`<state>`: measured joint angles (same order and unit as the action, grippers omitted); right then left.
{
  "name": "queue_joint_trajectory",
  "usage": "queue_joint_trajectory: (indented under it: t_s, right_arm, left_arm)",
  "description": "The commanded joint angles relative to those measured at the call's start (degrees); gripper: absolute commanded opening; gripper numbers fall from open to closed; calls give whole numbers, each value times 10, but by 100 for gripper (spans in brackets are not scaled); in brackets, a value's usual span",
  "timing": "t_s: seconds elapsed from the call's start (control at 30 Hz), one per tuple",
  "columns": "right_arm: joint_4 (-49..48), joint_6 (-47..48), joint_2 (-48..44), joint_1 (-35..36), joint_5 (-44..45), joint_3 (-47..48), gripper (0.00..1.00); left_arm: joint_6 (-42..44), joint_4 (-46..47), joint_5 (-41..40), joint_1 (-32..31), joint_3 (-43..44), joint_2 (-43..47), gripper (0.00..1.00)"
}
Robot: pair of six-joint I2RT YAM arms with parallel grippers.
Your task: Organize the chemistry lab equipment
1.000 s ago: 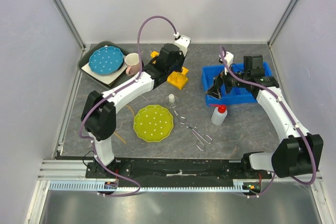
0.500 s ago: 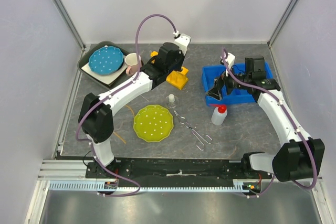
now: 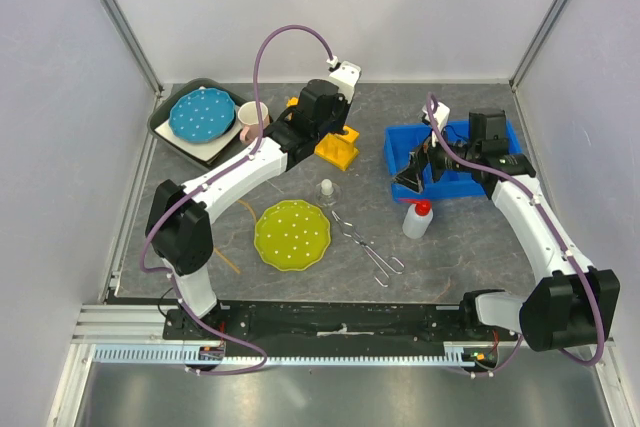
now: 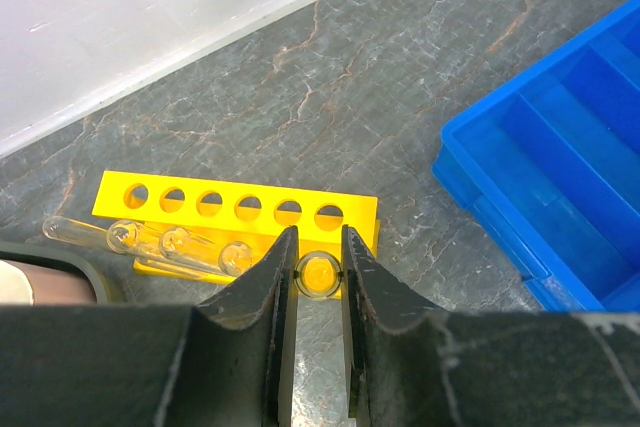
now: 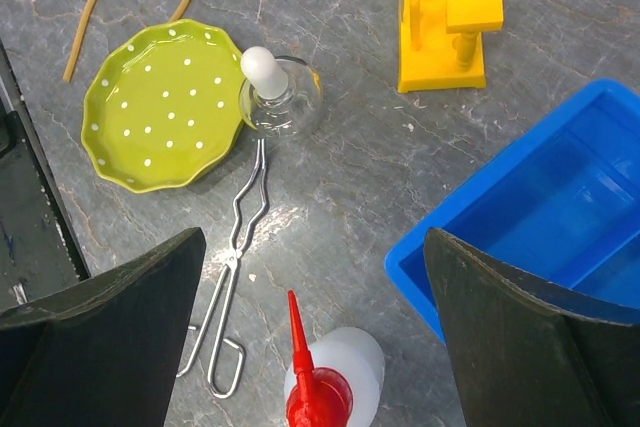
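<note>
Tube-loading is the step in hand, by my reading. The left gripper (image 4: 316, 247) is pinching a thin clear tube (image 4: 316, 273) between its fingers. The tube is showing end-on in the left wrist view, just in front of the yellow test-tube rack (image 4: 240, 209) and near the rack's right end. Six holes are showing open along the rack's top. Four more tubes (image 4: 180, 243) are lying or leaning along its near side, and I cannot tell whether they are seated.

To do this well, the arm should be bringing the held tube upright over one open hole; the two rightmost are nearest. It should centre the tube's lower end over the hole, lower it straight so the glass is not scraping the rim, and release only once the rack is carrying it. The rack looks light and may slide or tip if it is nudged sideways.

The right gripper (image 5: 312, 237) is standing wide open and empty beside the blue bin (image 5: 520, 217), hovering above the white red-capped squeeze bottle (image 5: 335, 372). On the table (image 5: 350, 167), the metal tongs (image 5: 235, 267) and the small clear white-capped flask (image 5: 270, 87) are lying beside the yellow-green plate (image 5: 160, 117).
</note>
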<state>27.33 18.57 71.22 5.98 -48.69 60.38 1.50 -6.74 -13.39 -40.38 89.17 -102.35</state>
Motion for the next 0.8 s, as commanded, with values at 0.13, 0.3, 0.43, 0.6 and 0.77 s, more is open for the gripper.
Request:
queue_joint_trajectory:
  t_s: [0.13,0.3,0.43,0.6,0.77]
  right_arm:
    - [-26,-5,-16,-4,-27,-4,98]
    - [-28,-6,-16,-4,-29,-5,98]
    - [-29,-6,-17,-5,-30,-8,98]
    - [-32,-7,-16,-7,-34,-11,98]
    - [-33,-8,-14,-8,-36,-11,98]
  left_arm:
    - [11,25,-11,-2,-1,0,4]
    - [12,25,-10,0,1,-15,4]
    - [9,26,-10,2,0,-26,4]
    - [4,27,-4,6,-4,-37,4]
    - [0,27,1,8,-6,-51,4]
